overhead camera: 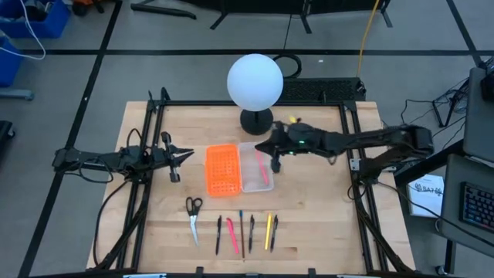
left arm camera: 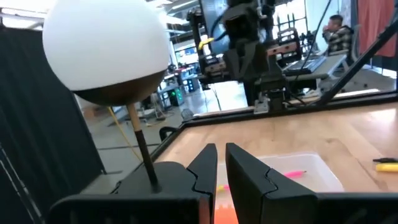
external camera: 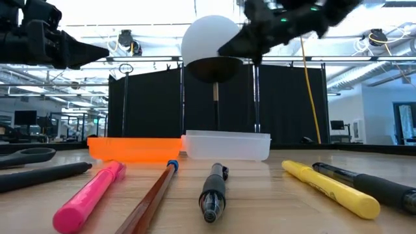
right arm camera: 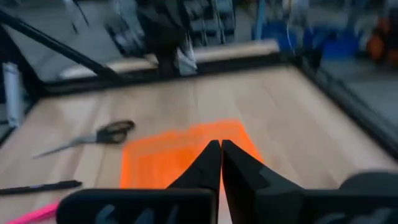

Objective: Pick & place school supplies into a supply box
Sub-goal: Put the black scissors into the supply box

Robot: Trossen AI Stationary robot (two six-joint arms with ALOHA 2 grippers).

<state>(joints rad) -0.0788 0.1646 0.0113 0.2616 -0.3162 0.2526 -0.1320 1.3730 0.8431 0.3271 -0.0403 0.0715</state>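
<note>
So: right gripper (overhead camera: 272, 157) above the box (overhead camera: 248, 183), fingers pinched together, nothing between them — reads as done with a drop there. Pink pen (overhead camera: 262, 171) lying inside the box along its right wall, most likely where it fell. Left gripper (overhead camera: 182, 155) parked left of the orange tray (overhead camera: 223, 169), well apart from the supplies, fingers nearly together with a slim gap, holding nothing; looks like waiting so as not to crowd the right arm. Orange tray lying flush against the box's left side, not part of the goal. Remaining supplies laid in a neat row near the front edge, spaced apart for easy pinching: scissors (overhead camera: 193, 215) at the left end, then black pen (overhead camera: 218, 234), pink marker (overhead camera: 230, 235), pencil (overhead camera: 241, 232), another black pen (overhead camera: 251, 232), yellow pen (overhead camera: 268, 232), last black pen (overhead camera: 275, 231). White globe lamp (overhead camera: 255, 82) behind the box, clear of the work. Early in the task by this count: one in, seven out.
</note>
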